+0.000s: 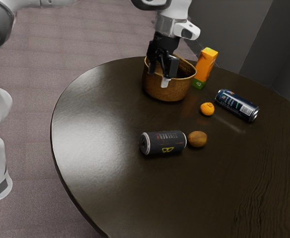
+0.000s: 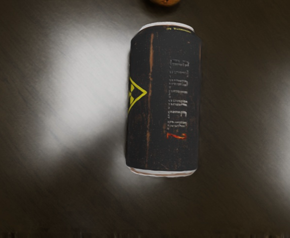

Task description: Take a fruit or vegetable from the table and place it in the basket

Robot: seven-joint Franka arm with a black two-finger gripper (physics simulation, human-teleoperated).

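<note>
Gripper [image 1: 159,78]: open; the two fingers stand apart with nothing between them, held above the table [image 1: 95,134].
Brown fruit [image 1: 197,139]: on the table, just beside one end of the dark can [image 1: 163,142]; oval, dull, slightly rough-looking skin. Probably light and firm, with fair grip. Close across the narrow width, at mid-body, pads clear of the can.
Orange fruit [image 1: 207,109]: on the table, near the blue can [image 1: 237,105]; small, round, with a raised nub. Probably light, slightly yielding, liable to roll. Center the pads on its widest part; apply moderate force.
Dark can: lying on its side; cylindrical, printed wall, pale metal rims. It could roll if nudged during an approach to the brown fruit.
Blue can: on its side, metal ends, glossy.
Carton [image 1: 205,68]: upright, rectangular, orange with a green base, beside the basket.
Basket [image 1: 166,91]: brown, textured wall, open top; destination for either fruit.
Table: dark wood, visible grain, polished sheen; offers little resistance to rolling.
Next step: select one fruit, align above it, descend, then close.
</note>
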